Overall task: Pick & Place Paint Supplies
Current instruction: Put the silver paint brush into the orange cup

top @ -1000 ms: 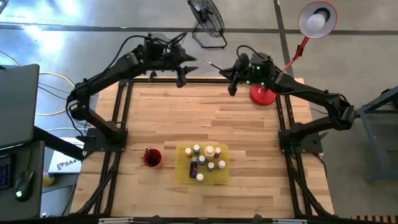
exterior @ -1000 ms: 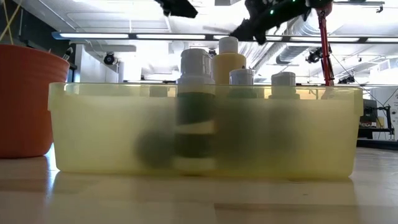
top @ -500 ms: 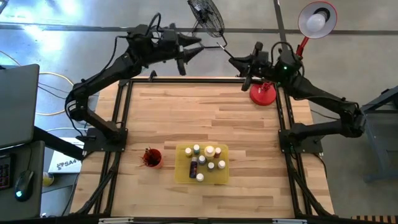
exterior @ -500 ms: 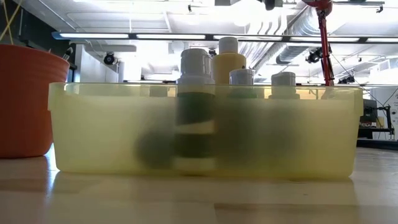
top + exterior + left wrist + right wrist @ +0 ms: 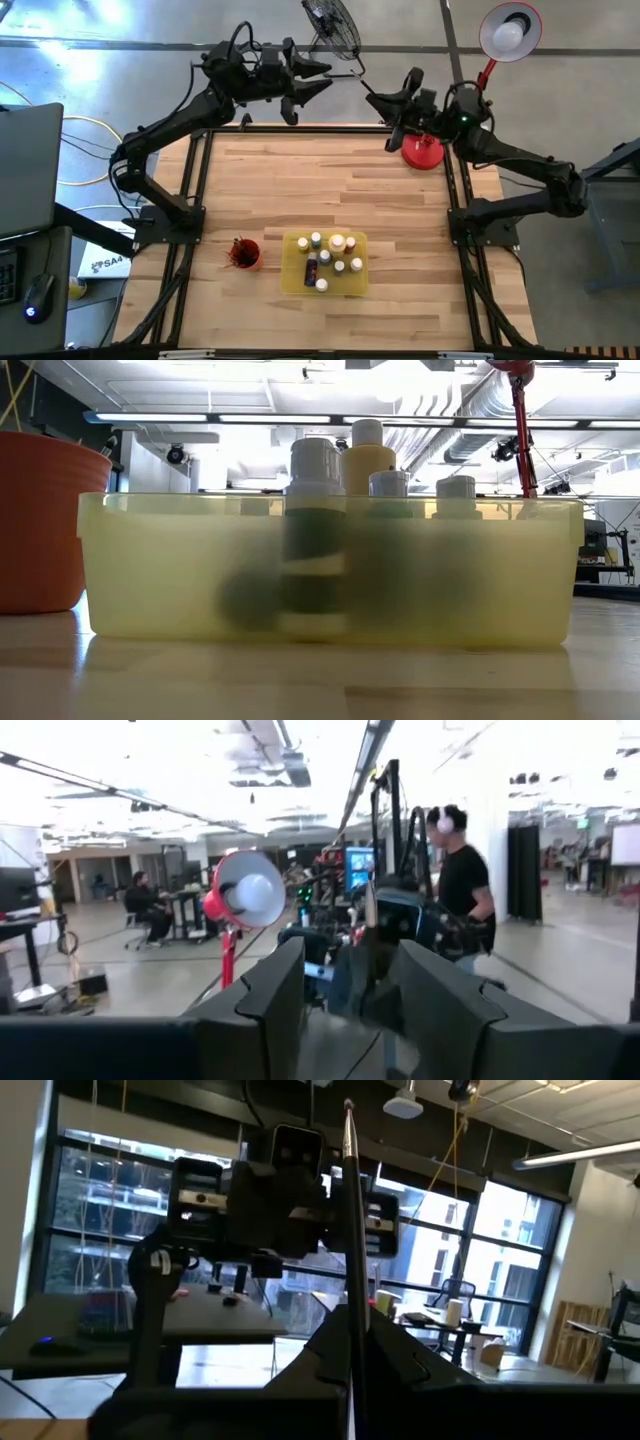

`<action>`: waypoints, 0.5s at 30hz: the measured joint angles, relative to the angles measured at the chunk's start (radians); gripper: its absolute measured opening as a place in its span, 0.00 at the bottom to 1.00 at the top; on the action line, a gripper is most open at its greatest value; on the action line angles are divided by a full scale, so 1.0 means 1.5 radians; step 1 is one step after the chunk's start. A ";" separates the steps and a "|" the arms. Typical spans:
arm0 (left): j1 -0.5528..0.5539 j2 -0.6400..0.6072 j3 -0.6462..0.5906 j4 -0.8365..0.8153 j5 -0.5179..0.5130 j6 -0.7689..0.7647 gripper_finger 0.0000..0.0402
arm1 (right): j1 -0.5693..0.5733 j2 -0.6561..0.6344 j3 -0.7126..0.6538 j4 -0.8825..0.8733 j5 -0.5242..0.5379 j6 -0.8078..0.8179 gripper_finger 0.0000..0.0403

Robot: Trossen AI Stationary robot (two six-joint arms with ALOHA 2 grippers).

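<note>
Your two arms were raised above the far edge of the table (image 5: 330,180), facing each other. The right gripper (image 5: 372,98) was clenched on a thin paintbrush (image 5: 351,1270); in its own wrist view the brush stood pinched between the two dark fingers (image 5: 395,1360) and rose straight past them, its tip pointing toward the left arm. From above, the brush (image 5: 345,74) showed as a thin line reaching from the right gripper toward the left gripper (image 5: 325,76). The left gripper's fingers (image 5: 275,985) stood apart, released, with a gap between them, and through that gap you could see the right arm's wrist facing it. Whether the brush tip lay between the left fingers or just short of them, you could not tell.

The rest of the paint supplies were well away from both grippers, toward the near side of the table. The paint bottles (image 5: 328,258) stood in the yellow tray (image 5: 292,278), pale caps up, with one bottle lying on its side among them. The low view showed a dark bottle (image 5: 314,540) and a taller yellowish bottle (image 5: 367,460) upright behind the tray wall (image 5: 150,580). Just beside the tray, the red cup (image 5: 245,253) held more brushes. A red lamp (image 5: 424,152) stood on the table just beside the right gripper.
</note>
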 joint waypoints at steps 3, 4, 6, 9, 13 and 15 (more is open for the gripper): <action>-0.010 0.006 0.000 0.021 -0.004 -0.015 0.39 | 0.005 0.004 0.000 0.000 0.001 0.000 0.01; -0.012 0.010 0.000 0.030 -0.003 -0.018 0.39 | 0.005 0.007 0.000 0.000 0.001 0.000 0.01; -0.015 0.020 0.000 0.036 0.004 -0.032 0.39 | 0.008 0.013 0.000 0.002 0.001 0.001 0.01; -0.025 0.037 0.000 0.043 0.014 -0.041 0.39 | 0.014 0.021 0.000 0.004 0.010 0.000 0.01; -0.024 0.047 0.000 0.043 0.012 -0.057 0.39 | 0.022 0.028 0.000 0.002 0.029 -0.010 0.01; -0.024 0.047 0.000 0.055 0.014 -0.058 0.39 | 0.023 0.029 0.000 0.000 0.035 -0.010 0.01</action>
